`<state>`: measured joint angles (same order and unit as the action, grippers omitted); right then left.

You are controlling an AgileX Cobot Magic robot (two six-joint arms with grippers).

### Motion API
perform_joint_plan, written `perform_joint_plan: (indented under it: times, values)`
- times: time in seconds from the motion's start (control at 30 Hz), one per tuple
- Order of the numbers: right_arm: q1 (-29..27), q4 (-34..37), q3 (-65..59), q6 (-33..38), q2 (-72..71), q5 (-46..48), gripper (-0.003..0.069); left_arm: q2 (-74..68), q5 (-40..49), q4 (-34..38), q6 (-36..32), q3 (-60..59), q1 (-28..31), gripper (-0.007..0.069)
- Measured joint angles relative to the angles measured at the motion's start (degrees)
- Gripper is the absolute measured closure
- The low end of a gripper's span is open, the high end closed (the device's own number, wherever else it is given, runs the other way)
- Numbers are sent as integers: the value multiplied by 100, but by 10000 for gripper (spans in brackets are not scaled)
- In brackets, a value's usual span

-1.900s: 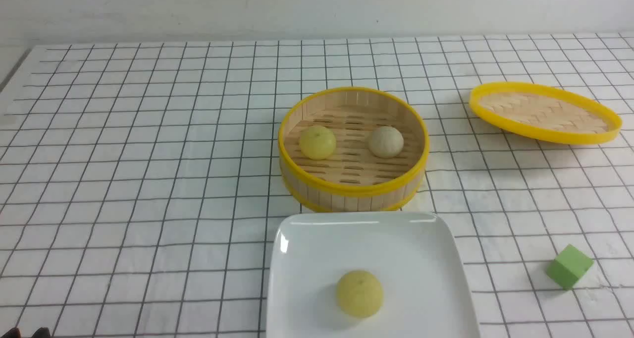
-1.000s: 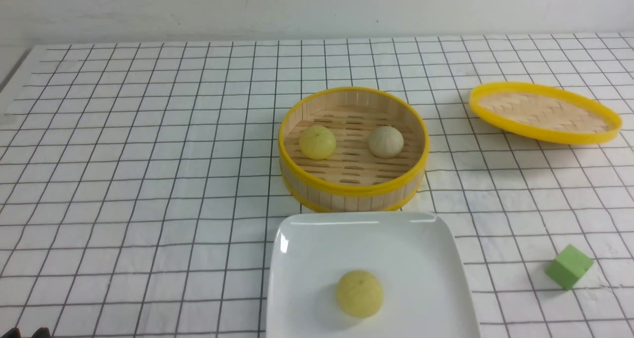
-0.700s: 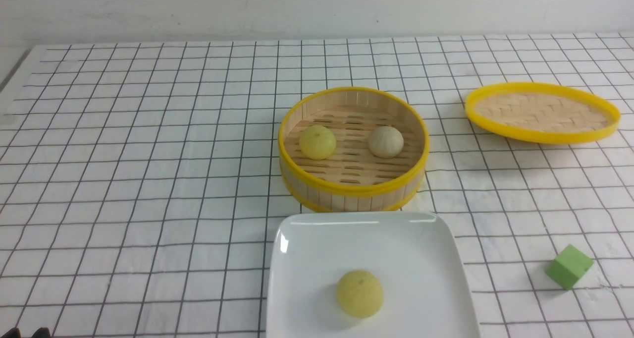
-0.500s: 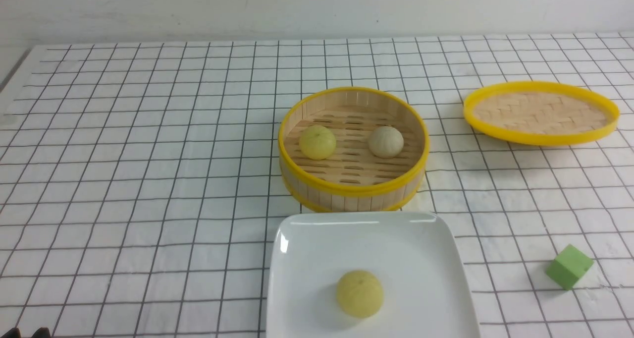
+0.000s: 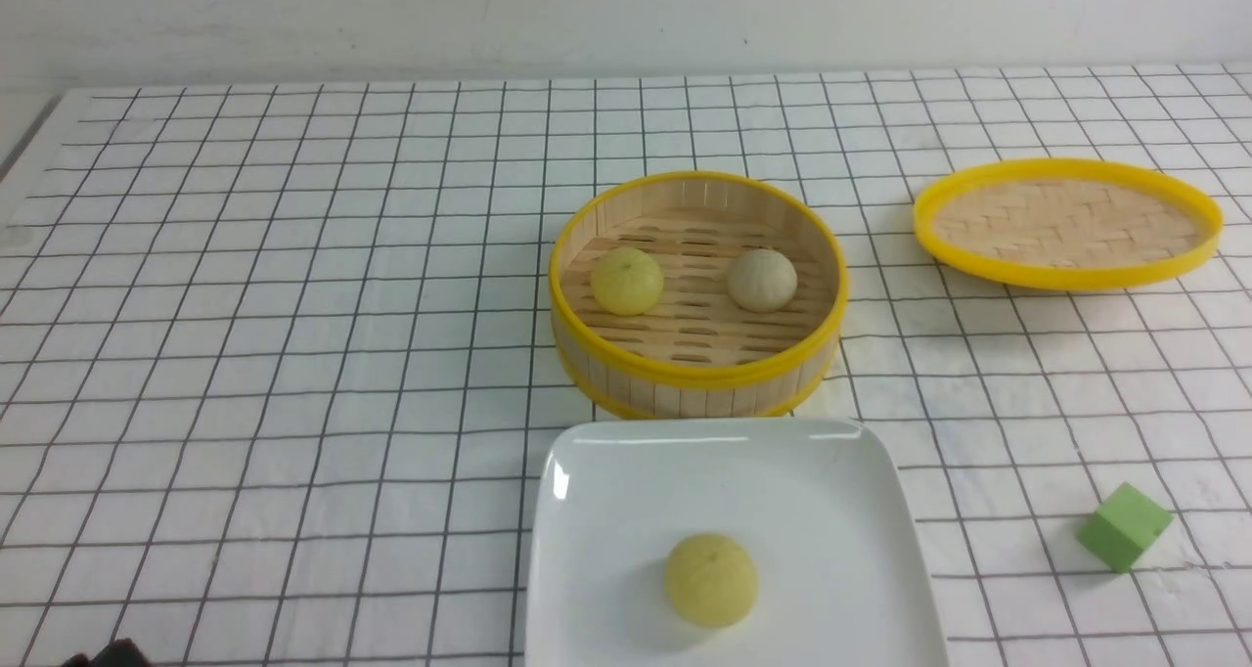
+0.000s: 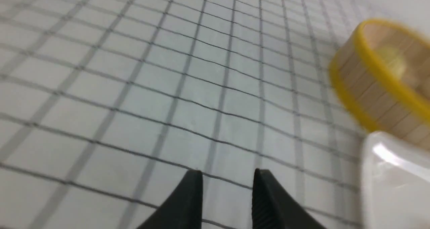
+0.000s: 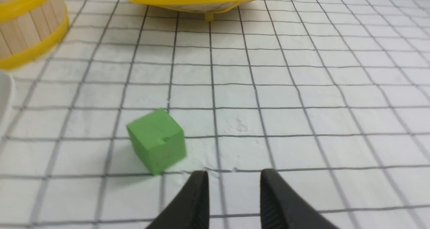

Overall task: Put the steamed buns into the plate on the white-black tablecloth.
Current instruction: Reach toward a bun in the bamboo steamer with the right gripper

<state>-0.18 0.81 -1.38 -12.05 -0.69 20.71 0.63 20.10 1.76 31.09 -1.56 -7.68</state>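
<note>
The jaws of the left gripper (image 6: 227, 193) are standing a little apart, with nothing between them. The jaws of the right gripper (image 7: 233, 193) are standing a little apart too, holding nothing. Both grippers are showing thin black fingers with ridged inner sides. Both are pointing forward and hanging low over the white-black tablecloth (image 5: 293, 305), the left one by the near left corner of the desk and the right one toward the near right corner.

The cloth is lying flat, showing thin black lines that make little squares. The plate (image 5: 606, 481) is sitting at the middle of the near edge, looking white, shiny and square with round corners. A yellow-green bun (image 5: 710, 580), a small dull ball, is resting on it. A second yellow-green bun (image 5: 627, 281) and the beige-grey bun (image 5: 762, 279) are sitting apart inside the round basket (image 5: 685, 378) in the middle of the desk, just behind the plate. The basket is showing pale wood slats and yellow rims. The woven lid (image 5: 1066, 222) with its yellow rim is lying near the right edge. A smooth green cube (image 5: 1125, 527) is sitting toward the near right corner, close in front of the right gripper.
</note>
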Motion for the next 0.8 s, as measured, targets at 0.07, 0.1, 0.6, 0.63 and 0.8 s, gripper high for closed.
perform_joint_plan:
  times: [0.07, 0.1, 0.6, 0.63, 0.8]
  values:
    - [0, 992, -6, -914, 0, -160, 419, 0, -20, 1083, 939, 0, 0, 384]
    - [0, 1452, -6, -1220, 0, -206, 419, 0, -27, 1351, 1297, 0, 0, 384]
    - [76, 2851, 805, -1875, 0, -237, 487, 0, -197, 2585, 1786, 238, 0, 417]
    - [117, 2676, 1140, -1540, 0, -210, 514, 0, -146, 2561, 1539, 404, 0, 433]
    - [168, 1532, 2571, -319, 707, 577, 655, -477, 408, 1884, 310, 1701, 0, 564]
